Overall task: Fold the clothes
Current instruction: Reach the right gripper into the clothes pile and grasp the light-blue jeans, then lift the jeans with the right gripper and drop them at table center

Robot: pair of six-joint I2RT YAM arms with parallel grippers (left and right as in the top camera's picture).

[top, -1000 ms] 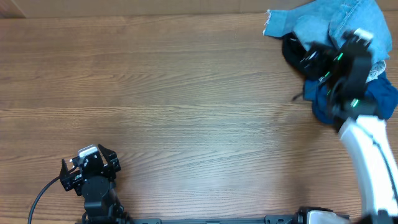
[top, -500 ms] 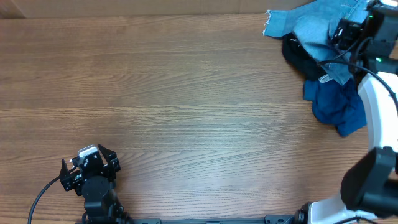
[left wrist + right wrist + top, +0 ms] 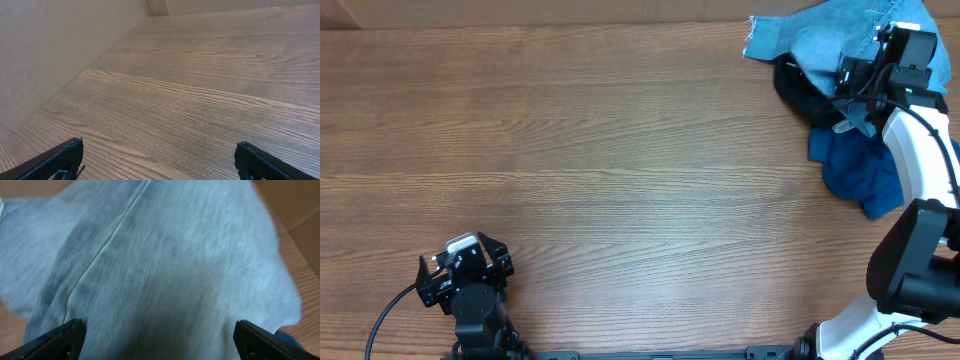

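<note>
The clothes lie heaped at the table's far right corner: light blue denim jeans (image 3: 815, 40) on top, a black piece (image 3: 798, 88) under their left side, and a dark blue piece (image 3: 860, 170) nearer the front. My right gripper (image 3: 892, 58) hangs over the denim with its jaws wide open. In the right wrist view the jeans (image 3: 165, 255) fill the frame, a seam running down them, and the right gripper (image 3: 160, 340) has nothing pinched between its fingertips (image 3: 62, 337). My left gripper (image 3: 465, 265) rests open near the front left; in its wrist view the left gripper (image 3: 159, 160) is over bare wood.
The wooden table (image 3: 600, 180) stretches between the two arms. A plain wall (image 3: 45, 55) runs along the table's left side in the left wrist view. The right arm's white link (image 3: 918, 160) crosses above the dark blue piece.
The right arm has swung from above the dark blue piece toward the far right corner and now hovers over the denim. The left arm has not moved.
</note>
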